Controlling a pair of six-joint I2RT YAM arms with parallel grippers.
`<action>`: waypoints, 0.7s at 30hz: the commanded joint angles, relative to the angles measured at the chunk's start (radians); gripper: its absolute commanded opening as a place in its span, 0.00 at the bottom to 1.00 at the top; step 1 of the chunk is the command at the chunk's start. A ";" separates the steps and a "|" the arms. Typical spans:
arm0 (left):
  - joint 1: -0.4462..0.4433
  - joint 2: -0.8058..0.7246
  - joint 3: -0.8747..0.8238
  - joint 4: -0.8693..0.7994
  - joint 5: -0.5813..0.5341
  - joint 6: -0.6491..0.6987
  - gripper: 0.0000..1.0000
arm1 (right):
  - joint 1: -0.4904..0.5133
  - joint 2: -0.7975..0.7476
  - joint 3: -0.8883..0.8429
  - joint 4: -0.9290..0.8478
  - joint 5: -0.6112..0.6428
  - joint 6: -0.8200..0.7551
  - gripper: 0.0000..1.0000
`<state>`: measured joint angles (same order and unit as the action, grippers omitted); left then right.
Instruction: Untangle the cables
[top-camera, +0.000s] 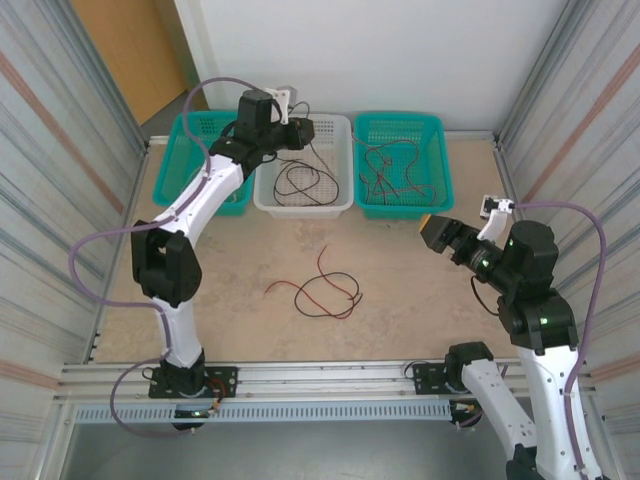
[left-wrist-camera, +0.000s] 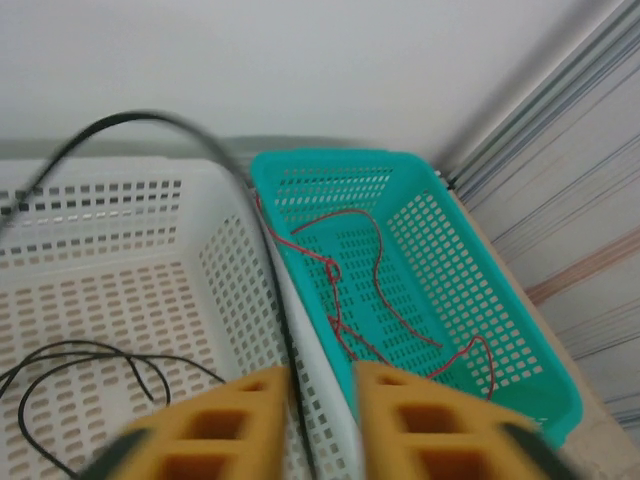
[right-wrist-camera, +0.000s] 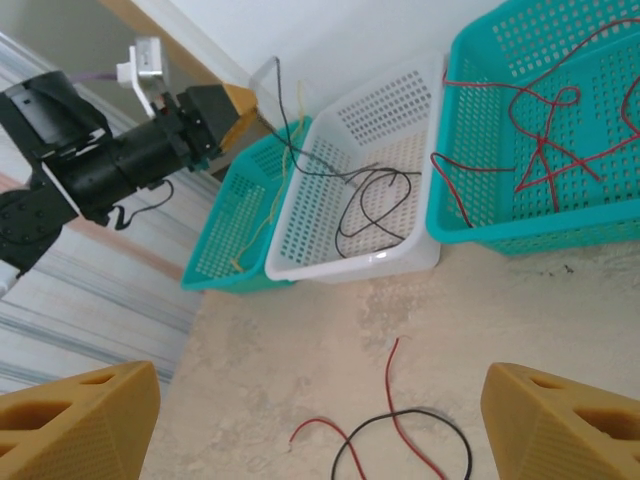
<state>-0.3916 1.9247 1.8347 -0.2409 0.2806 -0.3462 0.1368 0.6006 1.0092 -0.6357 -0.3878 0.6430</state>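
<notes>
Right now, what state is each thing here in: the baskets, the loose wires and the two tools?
Left tool, open, black wire running through its gap.
Right tool, wide open, empty.
White basket, holds the black wire's loops.
Right teal basket, holds loose red wires.
Left teal basket, a yellowish wire reaches into it.
Red and black wires on the table, crossed, not separated.

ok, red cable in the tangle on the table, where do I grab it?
Grip the red cable at its free tail pointing toward the white basket. There it lies alone on the table, clear of the black cable. Come from straight above, jaws across the strand.
</notes>
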 joint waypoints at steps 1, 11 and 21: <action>0.023 -0.012 -0.025 -0.007 0.014 -0.020 0.68 | -0.002 -0.012 -0.033 -0.014 -0.015 0.007 0.81; -0.019 -0.231 -0.143 -0.059 0.033 -0.014 0.76 | 0.108 -0.078 -0.207 0.066 0.016 0.108 0.82; -0.121 -0.656 -0.520 -0.090 0.040 -0.074 0.63 | 0.520 0.049 -0.266 0.203 0.316 0.147 0.81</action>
<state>-0.4881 1.3533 1.4204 -0.2932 0.3107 -0.3969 0.5846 0.6182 0.7753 -0.5198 -0.1928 0.7536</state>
